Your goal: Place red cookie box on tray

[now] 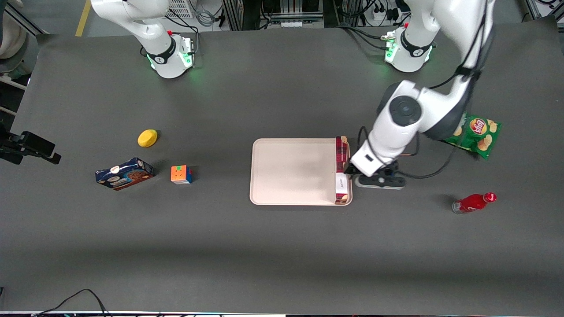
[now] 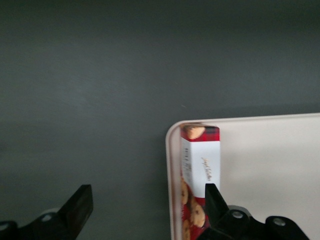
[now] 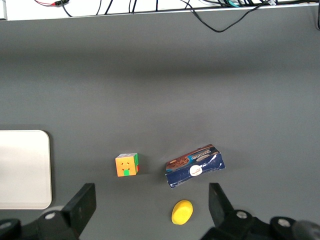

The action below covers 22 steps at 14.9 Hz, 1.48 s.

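Note:
The red cookie box [image 1: 340, 154] lies on the tray [image 1: 295, 171], along the tray's short edge toward the working arm's end, just inside the rim. In the left wrist view the red cookie box [image 2: 200, 160] shows its white label and cookie pictures, on the pale tray [image 2: 270, 170]. My left gripper [image 1: 352, 169] hovers well above that tray edge. The left gripper [image 2: 146, 200] is open wide. One finger [image 2: 212, 197] is beside the box and the other finger [image 2: 80, 202] is over the bare table. Nothing is held.
A green chips bag [image 1: 478, 134] and a red bottle [image 1: 473, 203] lie toward the working arm's end. A dark blue cookie box [image 1: 124, 173], a colour cube [image 1: 181, 174] and a yellow round object [image 1: 147, 138] lie toward the parked arm's end.

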Each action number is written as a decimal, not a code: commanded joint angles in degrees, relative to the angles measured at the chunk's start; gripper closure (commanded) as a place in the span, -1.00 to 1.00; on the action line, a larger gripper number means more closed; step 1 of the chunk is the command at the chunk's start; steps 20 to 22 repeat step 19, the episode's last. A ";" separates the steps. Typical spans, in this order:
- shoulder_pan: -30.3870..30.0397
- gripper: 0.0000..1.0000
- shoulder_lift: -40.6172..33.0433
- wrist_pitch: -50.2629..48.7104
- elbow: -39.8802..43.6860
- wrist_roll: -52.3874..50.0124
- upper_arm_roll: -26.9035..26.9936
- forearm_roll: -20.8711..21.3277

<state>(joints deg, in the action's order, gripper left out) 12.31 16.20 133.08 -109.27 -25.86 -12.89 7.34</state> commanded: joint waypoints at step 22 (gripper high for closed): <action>-10.11 -1.00 -23.84 -37.89 11.53 24.54 12.45 -7.60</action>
